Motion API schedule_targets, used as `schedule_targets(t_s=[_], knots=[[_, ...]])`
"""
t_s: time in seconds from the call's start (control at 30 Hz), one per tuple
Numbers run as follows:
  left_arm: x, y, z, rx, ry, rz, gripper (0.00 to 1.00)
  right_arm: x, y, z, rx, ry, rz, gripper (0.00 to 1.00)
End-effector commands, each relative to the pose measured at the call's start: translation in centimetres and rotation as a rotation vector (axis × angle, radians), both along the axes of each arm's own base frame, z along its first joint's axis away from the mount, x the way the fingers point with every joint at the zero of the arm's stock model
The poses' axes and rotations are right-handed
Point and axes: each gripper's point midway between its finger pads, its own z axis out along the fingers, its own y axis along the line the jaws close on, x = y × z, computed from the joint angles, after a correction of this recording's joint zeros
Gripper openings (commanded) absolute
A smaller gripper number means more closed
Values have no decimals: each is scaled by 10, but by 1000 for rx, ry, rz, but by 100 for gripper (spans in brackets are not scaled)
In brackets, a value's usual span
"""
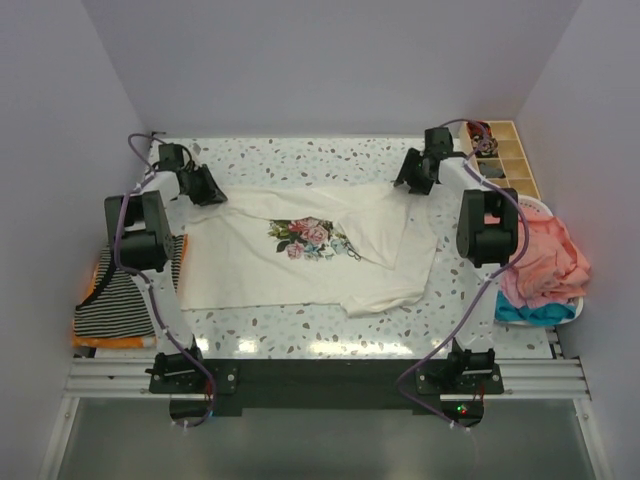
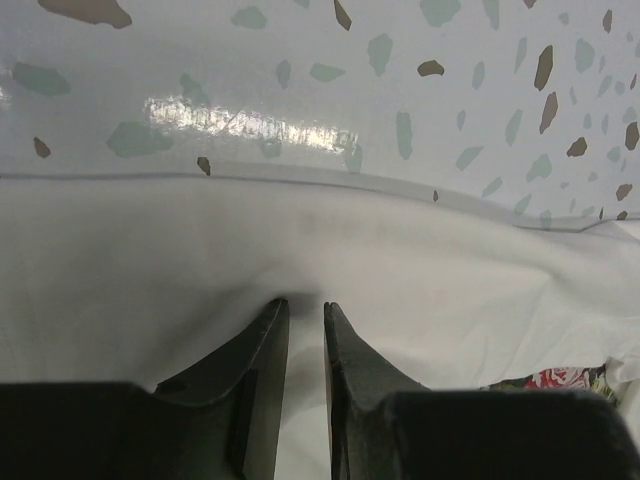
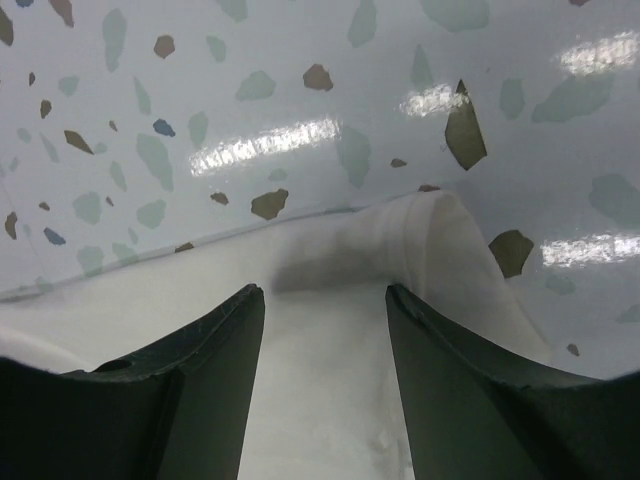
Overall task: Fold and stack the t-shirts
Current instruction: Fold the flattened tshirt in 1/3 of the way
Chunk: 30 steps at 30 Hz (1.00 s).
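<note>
The cream t-shirt point(image 1: 300, 262) with a pink-rose print lies spread on the table, its right side folded over. My left gripper point(image 1: 205, 187) sits at the shirt's far left corner. In the left wrist view its jaws point(image 2: 305, 303) are nearly together, with a gap still between them over the cream cloth point(image 2: 300, 250). My right gripper point(image 1: 418, 172) sits at the shirt's far right corner. In the right wrist view it point(image 3: 325, 290) is open, its fingers pressed down on either side of the cloth edge point(image 3: 420, 240).
A folded black-and-white striped tee point(image 1: 125, 290) lies on an orange one point(image 1: 105, 343) at the left edge. A coral-pink tee point(image 1: 545, 262) and a blue one point(image 1: 535, 312) are heaped in a white basket point(image 1: 541, 207) at right. A wooden tray point(image 1: 508, 155) stands at the back right.
</note>
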Motion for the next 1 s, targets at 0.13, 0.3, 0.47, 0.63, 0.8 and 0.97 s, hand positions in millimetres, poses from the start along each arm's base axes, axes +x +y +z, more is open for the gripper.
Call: schedule_targets(t_s=[0.13, 0.3, 0.47, 0.63, 0.8, 0.97], knots=[[-11, 27, -35, 137, 114, -39, 26, 11, -59, -25, -197, 93, -128, 57], [-8, 25, -39, 129, 111, -57, 26, 24, -68, -26, -203, 71, -127, 58], [7, 9, -15, 41, -6, -92, 27, 45, -46, 5, -106, -78, -50, 65], [17, -5, 27, -24, -165, -105, 31, 51, -23, 62, -7, -217, 35, 68], [14, -6, 72, -24, -227, -54, 32, 26, -6, 108, 77, -286, 89, 68], [-5, -18, 71, 10, -164, -62, 30, 3, 19, 97, 142, -225, 138, 68]])
